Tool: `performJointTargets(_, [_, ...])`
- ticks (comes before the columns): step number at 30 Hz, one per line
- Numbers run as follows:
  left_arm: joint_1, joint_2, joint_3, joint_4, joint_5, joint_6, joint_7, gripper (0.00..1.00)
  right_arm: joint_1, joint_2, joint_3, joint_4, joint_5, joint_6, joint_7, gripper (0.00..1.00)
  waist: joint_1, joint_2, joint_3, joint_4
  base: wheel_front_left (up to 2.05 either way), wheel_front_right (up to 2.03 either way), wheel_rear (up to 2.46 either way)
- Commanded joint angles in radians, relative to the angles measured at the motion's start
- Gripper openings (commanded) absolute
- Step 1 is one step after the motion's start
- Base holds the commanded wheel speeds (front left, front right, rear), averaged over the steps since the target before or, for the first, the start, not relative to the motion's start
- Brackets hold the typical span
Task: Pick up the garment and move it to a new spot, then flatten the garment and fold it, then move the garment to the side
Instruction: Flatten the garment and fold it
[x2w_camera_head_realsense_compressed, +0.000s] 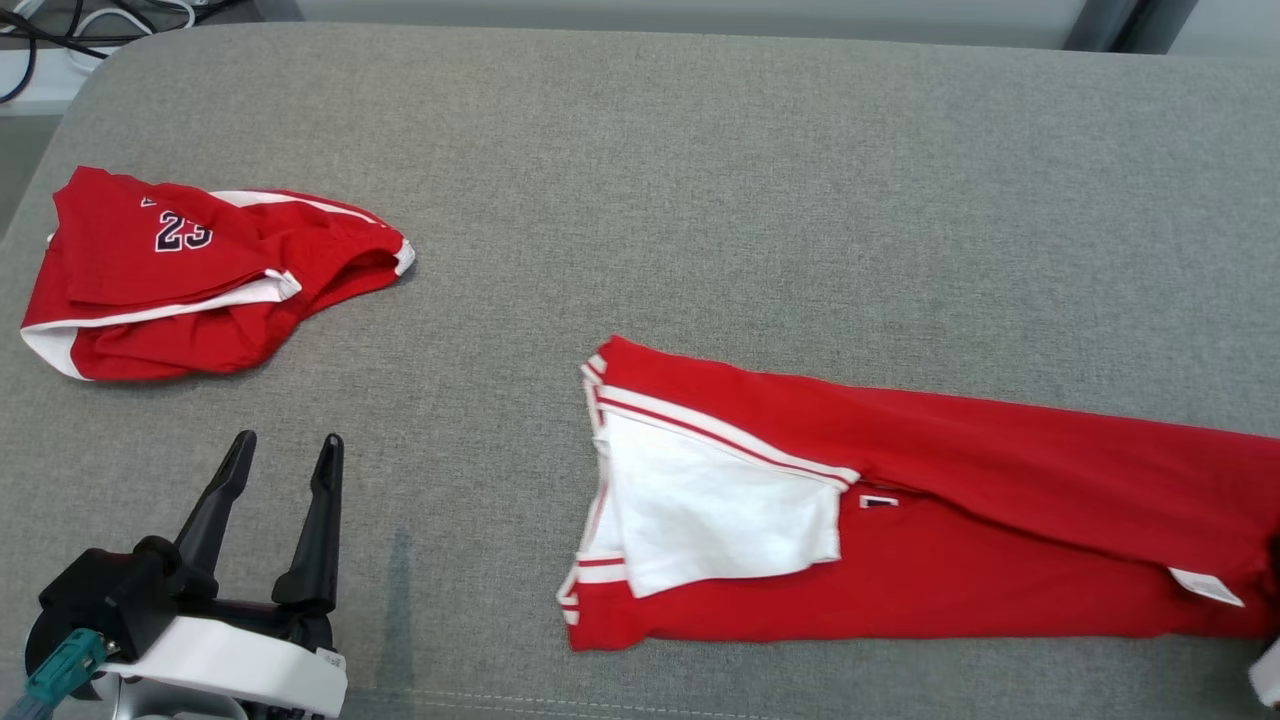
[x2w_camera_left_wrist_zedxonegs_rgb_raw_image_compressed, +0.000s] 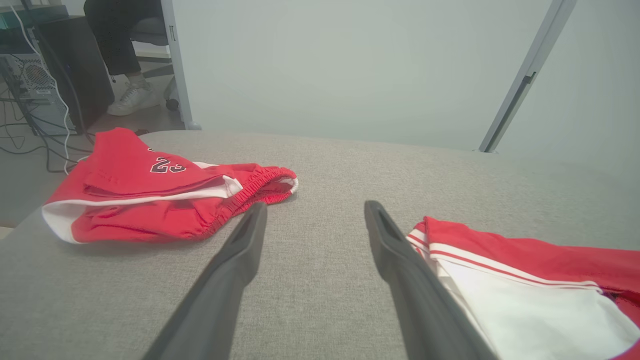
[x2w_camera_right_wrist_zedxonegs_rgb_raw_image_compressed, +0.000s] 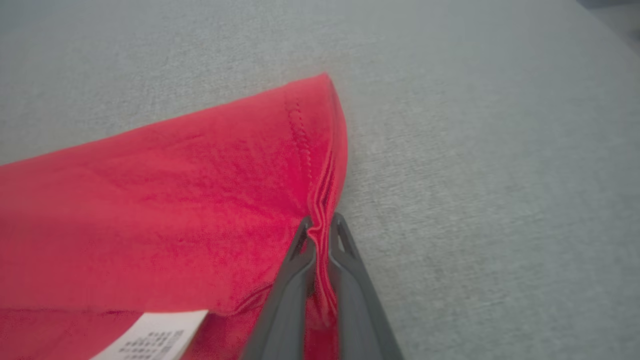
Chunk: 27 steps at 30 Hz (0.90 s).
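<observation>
I read the long red garment (x2w_camera_head_realsense_compressed: 950, 520) as the one I'm working. It lies flat on the grey fabric-covered table (x2w_camera_head_realsense_compressed: 700, 180), with its long axis running across the head view from about the middle out past the right edge. Its striped end with the white panel (x2w_camera_head_realsense_compressed: 720, 510) faces the robot's left. In the right wrist view, my right end effector (x2w_camera_right_wrist_zedxonegs_rgb_raw_image_compressed: 321, 222) is clamped on the garment's far right end, with a bunched ridge of red hem pinched between the two fingers and a white label (x2w_camera_right_wrist_zedxonegs_rgb_raw_image_compressed: 150, 335) just beside them. My left end effector (x2w_camera_head_realsense_compressed: 288, 445) sits low at the left with its fingers spread apart and nothing between them. The garment's striped end lies to its right, near but not touching, with bare table between. In the left wrist view the white panel shows just beside that end effector's right-hand finger. The next move depends on this layout: one end is held, the other is free, and the left arm is clearly the nearer one to the free end. I judge it can stay where it is while my right end effector folds the held end leftward over the garment. A second red garment, shorts marked 23 (x2w_camera_head_realsense_compressed: 180, 280), lies crumpled ahead of the left arm, well apart from the long one. I would keep clear of it.
</observation>
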Motion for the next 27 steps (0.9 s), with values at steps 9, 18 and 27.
performJointTargets(9, [-0.044, 0.023, 0.051, -0.013, 0.011, -0.017, -0.011, 1.0, 0.014, -0.023, 0.037, -0.198, 0.029, -0.007, 0.041, 0.0, 0.0, 0.0, -0.015, -0.028, 0.0, 0.0, 0.0])
performJointTargets(18, [-0.054, 0.026, 0.039, -0.011, 0.014, -0.023, -0.003, 1.0, -0.002, 0.086, 0.354, -0.608, 0.065, -0.007, 0.19, 0.0, 0.0, 0.0, -0.032, -0.033, 0.0, 0.0, 0.0])
performJointTargets(27, [-0.072, 0.015, 0.016, 0.0, 0.021, -0.032, 0.002, 1.0, -0.125, 0.179, 0.644, -0.484, 0.076, -0.007, 0.151, 0.0, 0.0, 0.0, -0.031, 0.001, 0.0, 0.0, 0.0])
